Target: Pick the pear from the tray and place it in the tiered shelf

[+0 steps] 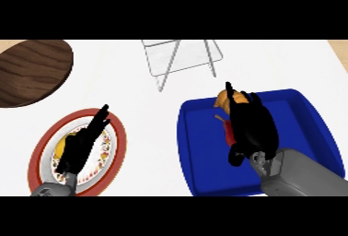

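We see the pear (223, 97) as a small orange-yellow shape lying in the far part of the blue tray (204, 152), close to the tray's back wall, and most of it is covered by the fingers of the right hand (250, 123). That hand sits over the tray's middle with its fingers stretched out toward the pear; their tips reach the fruit, but we cannot tell whether they curl round it or only lie over it. Just beside the hand, toward the view's left, a thin red object (228, 131) lies on the tray floor, and we cannot make out what it is. The grey forearm (302, 177) behind the hand comes in from the lower right corner and crosses the tray's near wall.

Beyond the tray, toward the top of the view, the tiered shelf (182, 57) stands on the white counter (136, 92) as a frame of thin silver wire, apart from the tray.

On the left side, the left hand (81, 145) rests above a round plate (41, 152) with a red rim and a patterned centre; its fingers are straight and held close together, pointing away from us. Farther back at the upper left lies a dark wooden board (31, 69) of rounded shape, well apart from the plate and the shelf
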### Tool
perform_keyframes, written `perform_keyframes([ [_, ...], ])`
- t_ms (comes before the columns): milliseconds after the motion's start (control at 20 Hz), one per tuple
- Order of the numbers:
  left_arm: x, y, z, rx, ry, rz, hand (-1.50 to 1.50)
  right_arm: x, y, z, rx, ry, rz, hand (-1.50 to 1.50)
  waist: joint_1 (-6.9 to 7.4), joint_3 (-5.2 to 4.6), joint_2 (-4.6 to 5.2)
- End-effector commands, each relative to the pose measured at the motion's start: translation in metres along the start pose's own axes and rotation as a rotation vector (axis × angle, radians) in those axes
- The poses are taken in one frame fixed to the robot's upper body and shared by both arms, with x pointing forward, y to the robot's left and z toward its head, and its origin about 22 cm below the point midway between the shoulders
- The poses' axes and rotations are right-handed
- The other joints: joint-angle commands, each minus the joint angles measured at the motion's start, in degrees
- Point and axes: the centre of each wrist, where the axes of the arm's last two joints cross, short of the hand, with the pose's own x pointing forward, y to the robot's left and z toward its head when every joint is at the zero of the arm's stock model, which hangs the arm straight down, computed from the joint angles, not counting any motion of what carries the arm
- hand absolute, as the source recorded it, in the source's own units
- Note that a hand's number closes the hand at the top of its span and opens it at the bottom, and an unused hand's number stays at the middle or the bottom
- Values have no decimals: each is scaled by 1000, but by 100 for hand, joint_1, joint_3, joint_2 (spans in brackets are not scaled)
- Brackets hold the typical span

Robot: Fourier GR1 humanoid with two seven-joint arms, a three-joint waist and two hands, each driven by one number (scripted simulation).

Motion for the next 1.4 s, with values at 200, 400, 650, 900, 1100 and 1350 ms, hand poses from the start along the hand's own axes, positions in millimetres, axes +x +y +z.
perform_keyframes([
  [200,-10,0,11,25,65,1,0,35,31,-13,66,204,64,-150,-53,-20,19],
  [400,-9,13,-4,20,50,23,0,38,49,-4,52,212,88,-150,-137,-23,24],
  [650,-20,9,22,-1,61,21,0,41,40,-15,-7,251,146,-150,-77,-22,8],
  [900,-13,15,2,25,67,11,0,45,42,-14,6,260,158,-150,-129,-22,15],
  [1100,-2,2,-2,16,57,2,0,19,62,-40,29,276,188,-150,-92,-18,32],
  [1350,-11,16,6,25,48,8,0,39,60,-32,35,264,201,-150,-86,-21,27],
])
